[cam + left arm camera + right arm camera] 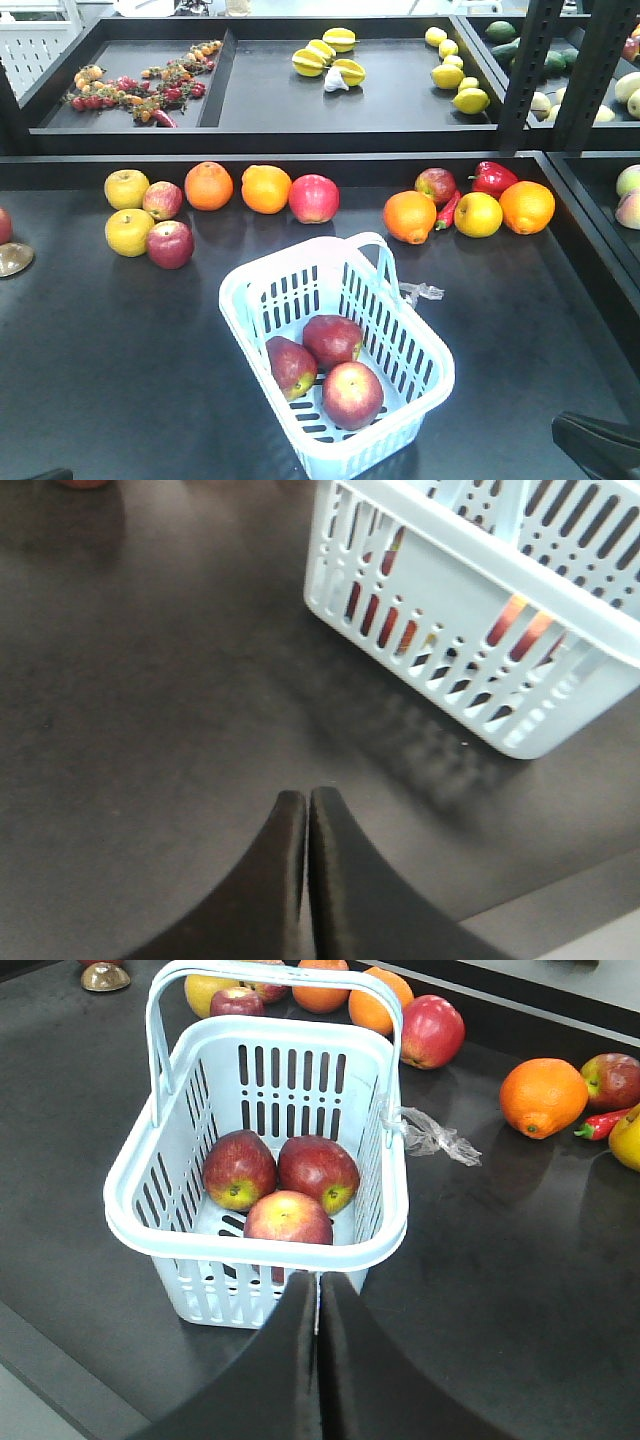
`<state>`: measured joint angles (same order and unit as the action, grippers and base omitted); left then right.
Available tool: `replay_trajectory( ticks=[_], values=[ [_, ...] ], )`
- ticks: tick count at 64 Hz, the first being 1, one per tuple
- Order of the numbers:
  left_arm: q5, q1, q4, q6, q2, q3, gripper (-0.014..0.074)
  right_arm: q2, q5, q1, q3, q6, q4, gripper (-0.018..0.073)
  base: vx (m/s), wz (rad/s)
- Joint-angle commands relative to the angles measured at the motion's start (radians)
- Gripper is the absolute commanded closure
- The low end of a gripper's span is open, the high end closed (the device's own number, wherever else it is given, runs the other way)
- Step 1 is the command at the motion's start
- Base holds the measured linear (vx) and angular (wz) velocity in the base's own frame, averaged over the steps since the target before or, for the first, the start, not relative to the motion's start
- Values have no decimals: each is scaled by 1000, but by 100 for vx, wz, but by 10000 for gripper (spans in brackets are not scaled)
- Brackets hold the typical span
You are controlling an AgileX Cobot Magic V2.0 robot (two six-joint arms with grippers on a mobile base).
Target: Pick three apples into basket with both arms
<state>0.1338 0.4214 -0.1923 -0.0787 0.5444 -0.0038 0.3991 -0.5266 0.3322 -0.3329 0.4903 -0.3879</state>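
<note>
The left gripper [306,798] has its jaws pressed together on nothing, above bare dark tabletop [150,730] beside the basket [455,600], whose slots show only slivers of red. In the front view the basket [425,350] sits mid-table holding three red apples [330,340], touching one another; both arms are cut off at the bottom edge. The right gripper [318,1278] is likewise closed and empty, just before the basket's near rim. A clear plastic tag [435,1138] hangs by the basket's handle; no writing is legible.

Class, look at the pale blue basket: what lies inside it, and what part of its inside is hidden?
Inside the basket lie three red apples, bunched together on the slotted floor. The floor directly beneath them is covered.
</note>
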Motion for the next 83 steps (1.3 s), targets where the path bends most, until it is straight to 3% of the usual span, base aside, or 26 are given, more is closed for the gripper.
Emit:
replay_trajectory(
  ticks=[1, 9, 14, 25, 34, 42, 53, 83],
  values=[
    [-178, 4, 11, -18, -10, 32, 603, 5, 63, -2, -28, -3, -6, 561, 0, 0],
    [-209, 4, 65, 10, -94, 51, 603, 5, 61, -2, -28, -3, -6, 561, 0, 0],
    [-211, -10, 91, 67, -181, 52, 603, 5, 60, -2, -28, -3, -6, 561, 0, 0],
    [-200, -167, 89, 145, -367, 52, 603, 5, 60, -2, -28, -5, -6, 561, 0, 0],
    [-198, -311, 109, 151, -496, 52, 603, 5, 60, -2, -28, -5, -6, 561, 0, 0],
    [-183, -384, 145, 150, -571, 52, 603, 5, 60, -2, -28, -5, -6, 561, 0, 0],
    [-134, -428, 160, 150, -574, 52, 603, 5, 59, -2, -28, -5, -6, 561, 0, 0],
    [-116, -430, 159, 141, -574, 52, 603, 5, 59, -2, -28, -5, -6, 561, 0, 0]
  ],
)
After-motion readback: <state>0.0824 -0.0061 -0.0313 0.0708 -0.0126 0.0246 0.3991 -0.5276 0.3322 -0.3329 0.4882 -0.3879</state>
